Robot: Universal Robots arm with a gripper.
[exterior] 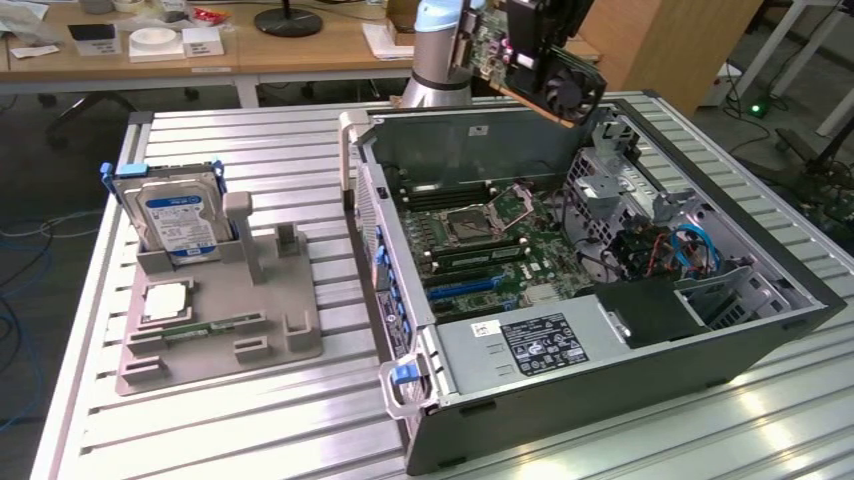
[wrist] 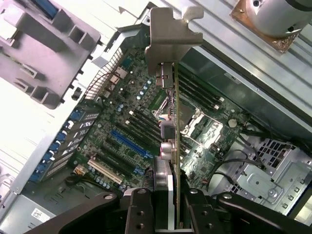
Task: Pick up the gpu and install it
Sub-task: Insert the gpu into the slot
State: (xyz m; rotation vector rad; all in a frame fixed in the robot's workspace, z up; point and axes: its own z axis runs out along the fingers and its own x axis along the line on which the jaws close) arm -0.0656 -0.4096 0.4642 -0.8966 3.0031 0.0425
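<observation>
"Fingers (wrist: 139,212), what have they got?"
"I've got them clamped on the gpu (exterior: 567,88), held in the air above the open computer case (exterior: 601,420). Pick-up is done. It isn't yet seated in the blue slot (wrist: 127,142) inside the case."

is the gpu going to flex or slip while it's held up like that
Probably stiff: the gpu runs straight out from the jaws without sagging. Its fan and metal bracket likely make it weighty for its thinness. Bare circuit board, so probably fragile.
</observation>
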